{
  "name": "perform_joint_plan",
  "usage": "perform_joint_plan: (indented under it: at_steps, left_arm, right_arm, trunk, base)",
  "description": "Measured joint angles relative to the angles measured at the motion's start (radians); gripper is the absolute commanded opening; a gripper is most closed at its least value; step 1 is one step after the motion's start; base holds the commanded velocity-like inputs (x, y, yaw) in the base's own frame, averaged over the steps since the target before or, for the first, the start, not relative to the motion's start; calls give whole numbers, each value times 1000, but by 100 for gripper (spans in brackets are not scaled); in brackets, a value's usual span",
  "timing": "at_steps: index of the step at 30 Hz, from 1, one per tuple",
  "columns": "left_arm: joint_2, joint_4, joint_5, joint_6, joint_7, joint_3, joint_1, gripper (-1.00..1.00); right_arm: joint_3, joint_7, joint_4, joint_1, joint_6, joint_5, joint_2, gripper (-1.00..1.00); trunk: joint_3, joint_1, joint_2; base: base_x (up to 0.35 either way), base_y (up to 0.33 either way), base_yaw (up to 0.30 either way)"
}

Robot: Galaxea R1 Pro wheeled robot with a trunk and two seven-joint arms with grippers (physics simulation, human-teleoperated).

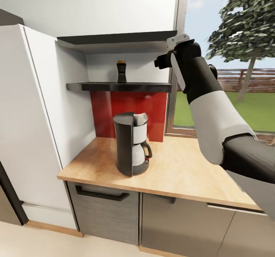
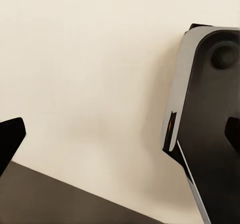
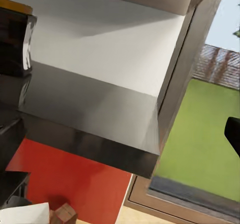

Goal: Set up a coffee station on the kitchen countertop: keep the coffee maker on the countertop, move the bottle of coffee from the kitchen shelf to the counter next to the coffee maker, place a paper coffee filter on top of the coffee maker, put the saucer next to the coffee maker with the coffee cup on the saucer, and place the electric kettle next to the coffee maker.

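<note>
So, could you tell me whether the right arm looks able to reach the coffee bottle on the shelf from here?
Probably yes: the right gripper is raised level with the shelf, and the shelf's front is open across to the coffee bottle.

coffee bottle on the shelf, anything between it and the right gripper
Nothing: in the head view the dark shelf is bare between the coffee bottle and the raised right gripper.

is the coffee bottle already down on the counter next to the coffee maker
No, the coffee bottle stands on the dark shelf above the coffee maker.
</note>
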Motion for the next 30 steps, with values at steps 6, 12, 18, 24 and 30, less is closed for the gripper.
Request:
perform_joint_plan:
  at_steps: [6,12,18,24,30]
  left_arm:
    - [0,-1,-7,2,0,-1,0,100]
    - [-1,-1,-8,7,0,-3,0,100]
    - [-2,-1,-7,7,0,-3,0,100]
    - [-2,-1,-9,3,0,-3,0,100]
    - [0,-1,-14,2,1,-7,0,100]
  right_arm:
    - [0,0,30,2,-1,0,0,100]
    - [0,0,80,3,-53,-2,0,100]
    - [1,-3,88,3,-71,-2,0,100]
    - [0,-6,100,3,-86,-5,0,100]
    - [-3,-61,115,3,-132,-5,0,100]
  trunk:
    - [0,0,0]
    - [0,0,0]
    - [0,0,0]
    - [0,0,0]
    - [0,0,0]
  base:
    - [293,214,0]
    - [276,234,0]
    - [233,265,0]
    - [184,290,0]
    - [173,274,0]
